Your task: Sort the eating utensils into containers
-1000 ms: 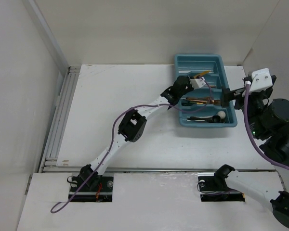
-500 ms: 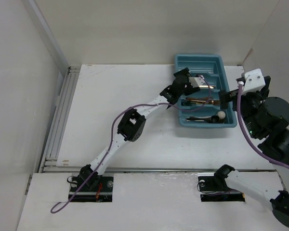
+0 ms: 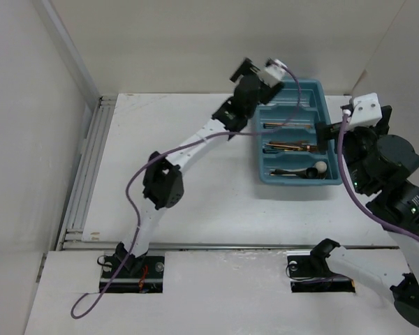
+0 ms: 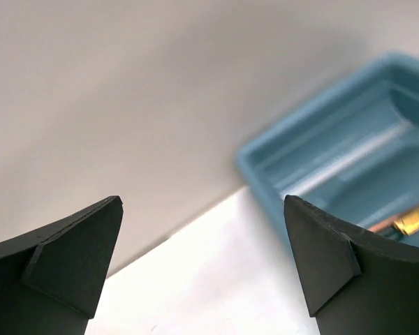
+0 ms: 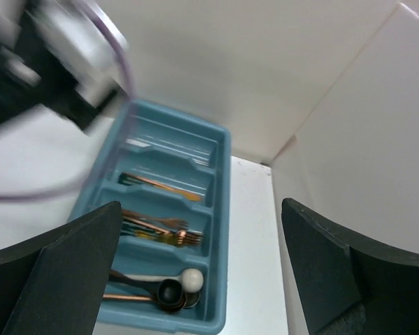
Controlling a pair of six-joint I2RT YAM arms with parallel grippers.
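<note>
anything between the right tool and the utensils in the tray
Nothing visible. The right tool is open at the right side of the tray, the utensils exposed in its compartments. The left tool hangs above the far left corner, off that path.

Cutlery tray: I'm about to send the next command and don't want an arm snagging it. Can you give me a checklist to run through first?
1. Jaws of the left gripper open, nothing between them: ok.
2. Jaws of the right gripper open, nothing between them: ok.
3. The left gripper is above the far left corner of the tray, not down inside it: ok.
4. Utensils lie inside compartments, copper forks in the middle one and the white-headed spoon in the nearest: ok.
5. No utensil left on the table: none seen, but the arms hide parts: cannot tell.
</note>
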